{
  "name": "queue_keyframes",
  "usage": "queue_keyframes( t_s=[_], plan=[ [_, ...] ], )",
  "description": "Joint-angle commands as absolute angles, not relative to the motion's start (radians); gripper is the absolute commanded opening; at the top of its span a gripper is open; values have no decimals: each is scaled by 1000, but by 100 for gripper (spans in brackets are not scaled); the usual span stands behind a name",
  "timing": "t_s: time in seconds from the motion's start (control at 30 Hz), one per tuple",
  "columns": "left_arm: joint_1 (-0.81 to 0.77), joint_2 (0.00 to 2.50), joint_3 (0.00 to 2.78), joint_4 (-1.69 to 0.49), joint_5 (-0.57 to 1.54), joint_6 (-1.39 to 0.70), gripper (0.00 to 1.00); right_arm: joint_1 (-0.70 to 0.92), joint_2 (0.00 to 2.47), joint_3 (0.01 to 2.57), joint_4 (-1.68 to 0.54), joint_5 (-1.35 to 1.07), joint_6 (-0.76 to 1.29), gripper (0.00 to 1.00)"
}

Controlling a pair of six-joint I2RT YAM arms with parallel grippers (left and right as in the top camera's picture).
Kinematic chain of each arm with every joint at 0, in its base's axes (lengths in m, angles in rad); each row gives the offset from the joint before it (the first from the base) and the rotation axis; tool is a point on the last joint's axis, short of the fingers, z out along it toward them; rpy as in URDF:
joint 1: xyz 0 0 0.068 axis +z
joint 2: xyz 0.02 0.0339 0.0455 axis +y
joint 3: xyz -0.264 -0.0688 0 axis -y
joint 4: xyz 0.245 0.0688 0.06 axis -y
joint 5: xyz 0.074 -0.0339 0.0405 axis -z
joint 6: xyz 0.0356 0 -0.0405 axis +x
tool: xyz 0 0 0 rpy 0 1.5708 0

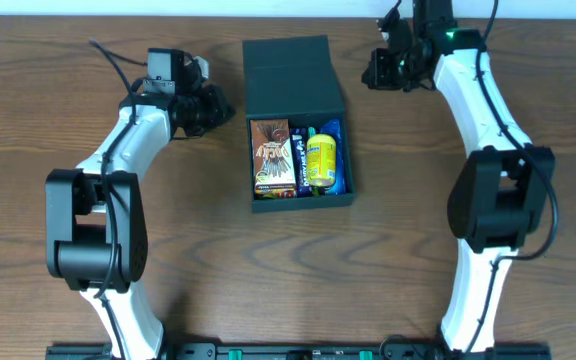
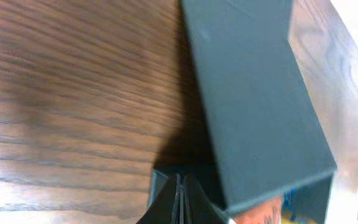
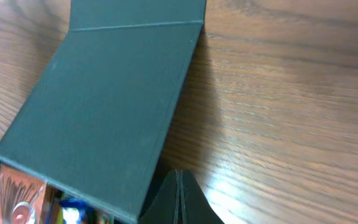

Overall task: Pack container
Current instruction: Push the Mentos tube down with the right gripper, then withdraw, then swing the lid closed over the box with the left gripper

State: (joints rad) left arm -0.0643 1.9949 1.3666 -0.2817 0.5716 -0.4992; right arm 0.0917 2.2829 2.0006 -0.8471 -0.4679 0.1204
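Observation:
The dark teal-black container (image 1: 302, 201) sits at the table's middle with its flap lid (image 1: 293, 76) raised and open behind the box. Inside lie a brown snack packet (image 1: 272, 157), a yellow packet (image 1: 321, 160) and blue packets (image 1: 334, 132). My left gripper (image 1: 218, 105) is shut and empty, just left of the lid; the left wrist view shows its closed fingers (image 2: 180, 202) beside the lid (image 2: 253, 99). My right gripper (image 1: 373, 72) is shut and empty, right of the lid; its closed fingers (image 3: 179, 198) lie by the lid's edge (image 3: 110, 106).
Bare wood-grain table (image 1: 78, 270) lies all around the box. A white strip runs along the table's far edge (image 1: 288, 8). The arm bases stand at the front left (image 1: 93, 240) and front right (image 1: 493, 215).

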Motion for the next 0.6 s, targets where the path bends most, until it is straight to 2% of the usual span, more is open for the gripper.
queue_keyframes(
  t_s=[0.0, 0.23, 0.4, 0.57],
  plan=[
    [-44, 2042, 1386, -250, 576, -590, 6, 80, 2355, 1990, -823, -564, 169, 1],
    [-43, 2176, 1518, -241, 654, -662, 5, 57, 2421, 1992, -770, -635, 226, 1],
    [-45, 2276, 1679, -353, 678, -657, 5, 44, 2435, 1992, -769, -663, 228, 1],
    [-58, 2328, 1745, -362, 711, -660, 5, 56, 2448, 1992, -765, -699, 223, 1]
  ],
)
